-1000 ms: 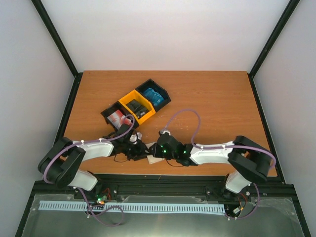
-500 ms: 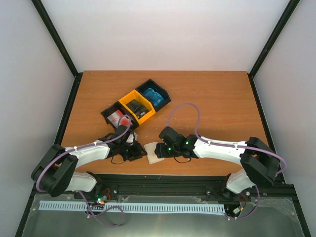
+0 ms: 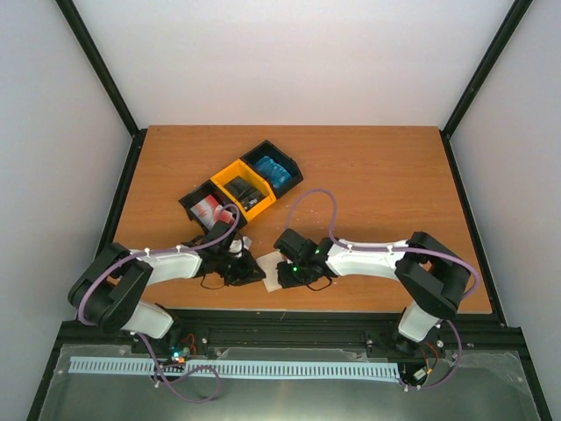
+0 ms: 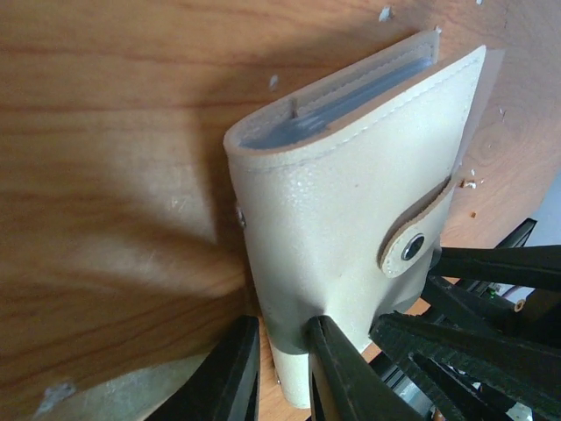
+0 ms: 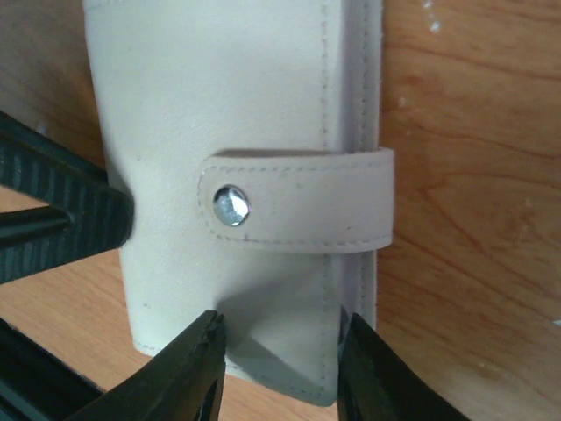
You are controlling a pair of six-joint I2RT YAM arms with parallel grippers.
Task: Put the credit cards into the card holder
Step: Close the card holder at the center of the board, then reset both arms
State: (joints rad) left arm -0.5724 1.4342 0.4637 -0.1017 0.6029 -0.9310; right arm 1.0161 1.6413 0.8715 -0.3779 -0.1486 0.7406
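Note:
The card holder [image 3: 270, 263] is a beige wallet, folded shut with its snap tab [image 5: 298, 200] fastened, lying near the table's front edge. My left gripper [image 4: 280, 373] is shut on its near corner; one finger dents the cover. My right gripper [image 5: 282, 364] stands open at the opposite end [image 3: 287, 270], with one tip on the cover and the other at the open edge. The credit cards sit in the tray: red-and-white [image 3: 207, 209], black [image 3: 246, 189] and blue [image 3: 273, 167]. Pale clear pockets [image 4: 351, 101] show at the wallet's edge.
The black-and-yellow three-compartment tray [image 3: 230, 172] lies slanted behind the left arm. The right gripper's ribbed fingers [image 4: 473, 342] crowd the wallet in the left wrist view. The left gripper's fingers [image 5: 53, 219] do the same in the right wrist view. Black frame posts edge the table.
The left gripper has narrowed onto the wallet's left corner. The right gripper opened wide, then partly narrowed, and came down at the wallet's right end.

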